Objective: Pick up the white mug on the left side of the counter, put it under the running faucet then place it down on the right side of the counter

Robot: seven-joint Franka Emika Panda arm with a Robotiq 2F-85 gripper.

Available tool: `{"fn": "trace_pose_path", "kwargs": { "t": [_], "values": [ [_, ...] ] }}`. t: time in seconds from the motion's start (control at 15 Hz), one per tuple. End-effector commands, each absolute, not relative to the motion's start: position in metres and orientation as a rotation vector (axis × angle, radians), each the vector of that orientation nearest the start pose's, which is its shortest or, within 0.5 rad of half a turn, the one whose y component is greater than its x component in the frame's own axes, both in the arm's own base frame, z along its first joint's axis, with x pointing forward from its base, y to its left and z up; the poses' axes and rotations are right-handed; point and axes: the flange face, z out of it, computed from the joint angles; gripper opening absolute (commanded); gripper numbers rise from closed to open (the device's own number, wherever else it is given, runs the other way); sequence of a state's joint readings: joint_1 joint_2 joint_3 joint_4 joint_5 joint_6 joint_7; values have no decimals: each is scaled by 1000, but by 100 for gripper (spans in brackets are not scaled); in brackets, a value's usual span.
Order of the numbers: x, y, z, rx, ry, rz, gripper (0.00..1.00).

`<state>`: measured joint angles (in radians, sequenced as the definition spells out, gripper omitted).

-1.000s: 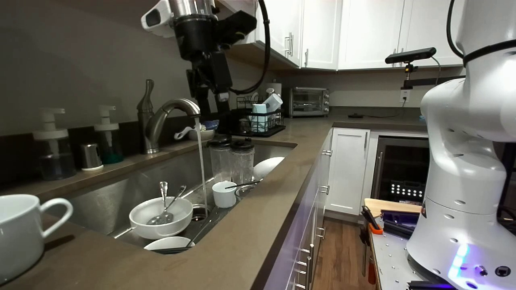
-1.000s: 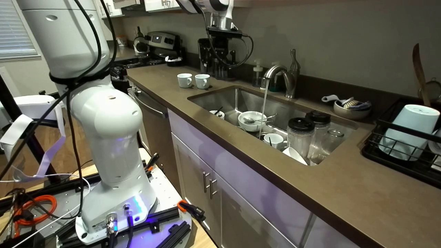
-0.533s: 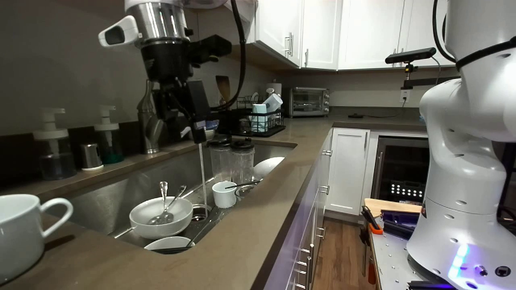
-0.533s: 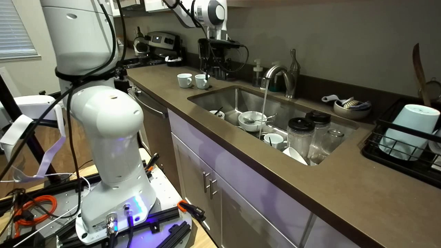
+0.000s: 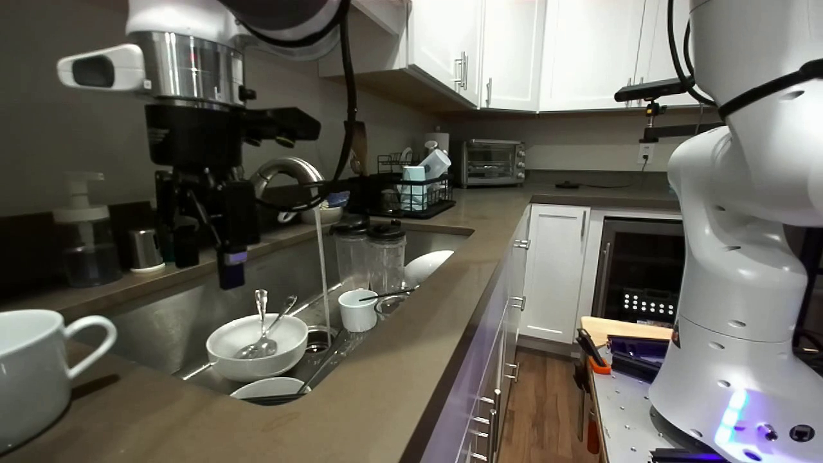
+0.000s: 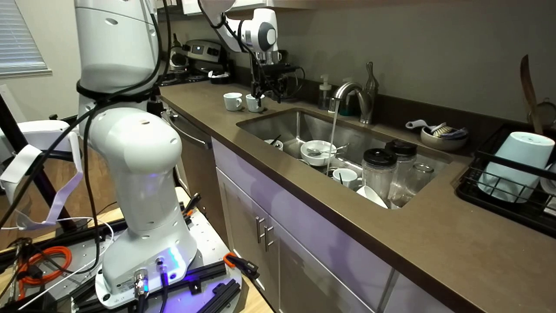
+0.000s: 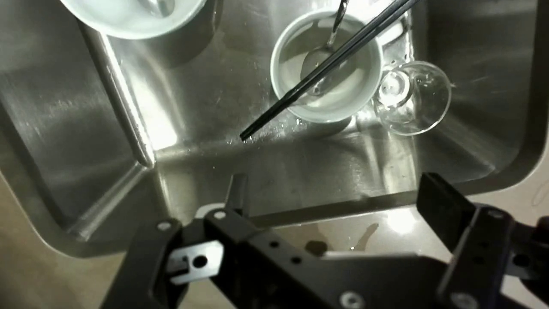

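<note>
Two white mugs with loop handles stand upright on the counter (image 6: 478,234) left of the sink: a farther mug (image 6: 233,101) and a mug nearer the sink (image 6: 253,104). One white mug (image 5: 29,379) shows at the left edge of an exterior view; which of the two the task means, I cannot tell. The silver faucet (image 5: 286,168) runs a thin stream into the sink. My gripper (image 5: 209,263) hangs above the sink side, apart from that mug. In the wrist view the gripper (image 7: 336,191) is open, with nothing between its fingers; parts of the mugs on the counter show behind them.
In the sink (image 6: 299,119) lie a white bowl (image 5: 257,350) with spoons, a small white cup (image 5: 357,310), lidded clear bottles (image 6: 378,174), a glass (image 7: 414,98) and black chopsticks (image 7: 326,68). Soap bottles (image 5: 87,238) line the wall side; a dish rack (image 6: 512,191) stands right.
My gripper has come down and swung away from the faucet, toward the mug side of the sink. The mugs stay where they were, and the water keeps running.
</note>
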<state>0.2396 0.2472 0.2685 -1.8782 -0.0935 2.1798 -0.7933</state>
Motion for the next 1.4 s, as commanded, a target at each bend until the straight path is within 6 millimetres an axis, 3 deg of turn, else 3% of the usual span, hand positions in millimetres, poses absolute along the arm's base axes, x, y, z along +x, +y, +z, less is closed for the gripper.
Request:
{"fn": "trace_pose_path", "kwargs": {
  "t": [0.0,0.6,0.67,1.07,1.33],
  "values": [
    [566,309,382,-2339,-2042,-151,100],
    [609,332,371,-2206,-2072,-137,100],
    [600,327,370,-2262,-2065,-151,100],
    [602,328,367,-2260,-2062,-144,100],
    [592,335,357,-2250,-2045,-153,100]
  ]
}}
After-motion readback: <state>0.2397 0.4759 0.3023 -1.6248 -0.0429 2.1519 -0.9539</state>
